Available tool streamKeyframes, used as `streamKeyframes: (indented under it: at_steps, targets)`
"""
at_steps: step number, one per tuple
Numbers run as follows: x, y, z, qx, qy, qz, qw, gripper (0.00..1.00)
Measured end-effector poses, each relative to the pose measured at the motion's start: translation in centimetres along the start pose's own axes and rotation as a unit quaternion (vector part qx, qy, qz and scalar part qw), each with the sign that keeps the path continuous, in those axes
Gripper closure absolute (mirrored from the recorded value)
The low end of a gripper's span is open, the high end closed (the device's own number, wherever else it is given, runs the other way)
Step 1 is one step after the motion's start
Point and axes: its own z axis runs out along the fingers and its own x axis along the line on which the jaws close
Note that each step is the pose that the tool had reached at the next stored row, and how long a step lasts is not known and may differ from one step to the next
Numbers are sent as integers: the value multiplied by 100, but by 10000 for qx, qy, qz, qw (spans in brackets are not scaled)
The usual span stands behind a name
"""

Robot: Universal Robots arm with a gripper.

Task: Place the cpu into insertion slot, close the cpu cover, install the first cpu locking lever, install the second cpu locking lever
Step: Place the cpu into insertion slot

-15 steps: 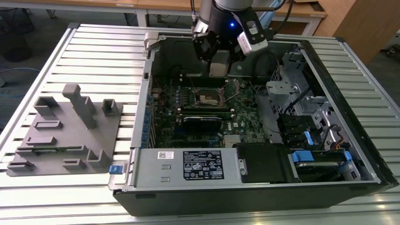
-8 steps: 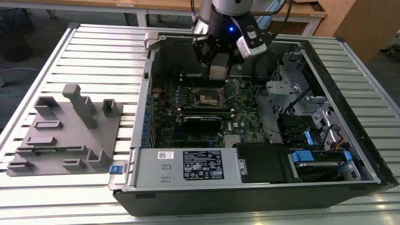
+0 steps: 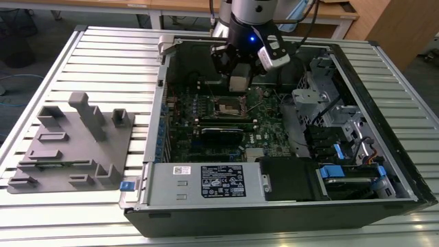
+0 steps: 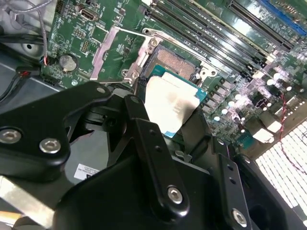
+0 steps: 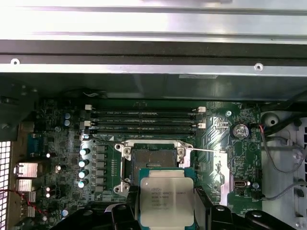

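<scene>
Hanging inside the opened computer case [image 3: 384, 128] on the slatted worktop [image 3: 103, 51], the arm's fingers [image 4: 144, 136] are closed in on the cpu [image 5: 166, 201], pinching it by two opposite edges with its silvery lid facing up. In both wrist views the chip sits just short of the insertion slot [image 5: 154, 160], above it and not yet seated. The dark contact field is bare. The cpu cover [image 4: 101, 56] is swung open to one side of the socket in the second wrist view.

To my eye the chip is light, thin and quite stiff, so weight is no worry. The smooth metal top and narrow edges offer little to grip, though, and I'd expect it to twist if it were squeezed off-centre. The edges look like the right place to hold it, since that keeps the underside clear. The socket's contacts look delicate, so the chip probably needs to go down flat and square.
</scene>
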Motion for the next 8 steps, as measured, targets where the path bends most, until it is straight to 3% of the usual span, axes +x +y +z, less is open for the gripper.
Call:
streamKeyframes:
  at_steps: [8]
  targets:
    - [2,-6,31,0,0,1,10000,46]
